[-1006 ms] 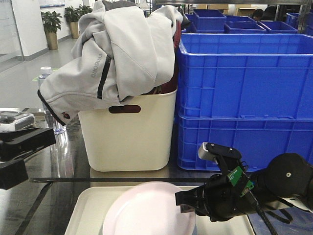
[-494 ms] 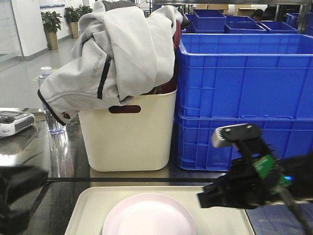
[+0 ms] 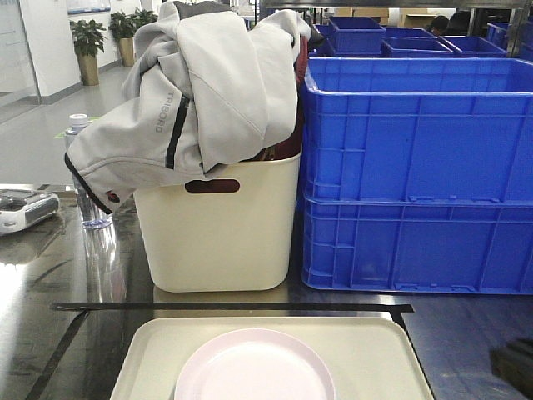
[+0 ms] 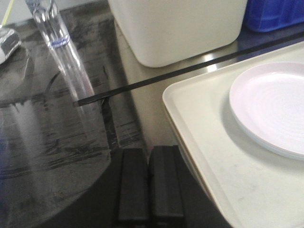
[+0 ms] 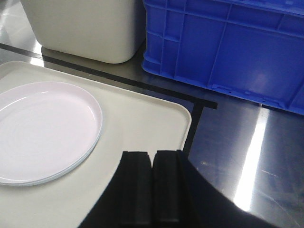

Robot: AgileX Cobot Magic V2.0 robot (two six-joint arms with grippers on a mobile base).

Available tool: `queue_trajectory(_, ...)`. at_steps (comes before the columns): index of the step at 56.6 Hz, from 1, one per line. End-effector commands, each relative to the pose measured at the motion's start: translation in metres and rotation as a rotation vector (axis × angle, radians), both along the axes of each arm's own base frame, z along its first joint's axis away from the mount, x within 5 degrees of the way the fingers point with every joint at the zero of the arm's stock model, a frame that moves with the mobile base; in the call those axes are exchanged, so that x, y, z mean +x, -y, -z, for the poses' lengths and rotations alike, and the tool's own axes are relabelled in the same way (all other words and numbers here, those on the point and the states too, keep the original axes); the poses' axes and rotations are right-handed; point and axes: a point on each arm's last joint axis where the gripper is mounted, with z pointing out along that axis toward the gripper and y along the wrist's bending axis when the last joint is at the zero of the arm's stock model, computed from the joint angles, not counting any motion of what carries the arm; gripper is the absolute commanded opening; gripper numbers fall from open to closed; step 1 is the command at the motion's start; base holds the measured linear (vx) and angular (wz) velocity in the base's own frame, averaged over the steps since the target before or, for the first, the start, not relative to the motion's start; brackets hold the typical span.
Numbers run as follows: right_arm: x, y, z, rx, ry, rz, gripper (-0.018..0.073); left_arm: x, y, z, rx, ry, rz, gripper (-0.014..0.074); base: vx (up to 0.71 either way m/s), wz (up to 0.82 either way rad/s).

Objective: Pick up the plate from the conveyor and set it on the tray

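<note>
A tall cream plastic bin (image 3: 218, 225) stands on the dark glossy worktop (image 3: 67, 283), a grey jacket (image 3: 196, 92) heaped over its rim. Stacked blue plastic crates (image 3: 416, 175) touch its right; a clear plastic bottle (image 3: 83, 179) stands left.

A cluttered worktop in a bright, open hall

We see a dark, glossy table (image 3: 50, 275) streaked with glare and crossed by black tape lines (image 3: 225, 307); on it stand a tall cream bin (image 3: 221, 225) heaped with a grey jacket (image 3: 200, 92), two stacked blue crates (image 3: 416, 175) touching its right side, a clear plastic bottle (image 3: 83, 179) and a small white device (image 3: 25, 208) at the left edge. Beyond — more blue crates (image 3: 391, 37) on a further surface, a pale shiny floor (image 3: 37, 133), white walls and two potted plants (image 3: 87, 46) far left. Daylight falls from the left — we notice bright reflections across the tabletop.
</note>
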Motion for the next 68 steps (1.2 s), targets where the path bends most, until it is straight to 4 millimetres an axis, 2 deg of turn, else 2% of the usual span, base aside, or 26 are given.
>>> queue_trajectory(1, -0.012, 0.005, -0.009, 0.072, 0.169, 0.007, -0.0010, -0.009, -0.001, -0.004, -0.057, 0.133, 0.021, 0.0000, 0.00, 0.00)
queue_trajectory(14, -0.028, 0.010, 0.012, 0.079, 0.123, 0.009, -0.0009, -0.025, -0.007, 0.013, -0.046, 0.101, 0.010, 0.0000, 0.00, 0.00)
queue_trajectory(43, -0.029, 0.011, 0.014, 0.069, 0.094, 0.010, -0.0009, -0.024, -0.007, 0.017, -0.038, 0.085, 0.010, 0.0000, 0.00, 0.00)
queue_trajectory(48, -0.029, 0.011, 0.014, 0.068, 0.093, 0.010, -0.0009, -0.029, -0.007, 0.021, -0.041, 0.140, 0.032, 0.0000, 0.00, 0.00)
queue_trajectory(56, -0.029, 0.011, 0.015, 0.068, 0.092, 0.010, -0.0009, -0.045, -0.012, 0.044, -0.132, 0.340, 0.021, 0.0000, 0.00, 0.00)
queue_trajectory(60, -0.029, 0.011, 0.015, 0.067, 0.092, 0.010, -0.0009, -0.052, -0.016, 0.067, -0.152, 0.421, -0.011, 0.0001, 0.00, 0.00)
queue_trajectory(68, -0.029, 0.011, 0.015, 0.067, 0.092, 0.010, -0.0009, -0.059, -0.023, 0.122, -0.243, 0.463, -0.134, 0.0001, 0.00, 0.00)
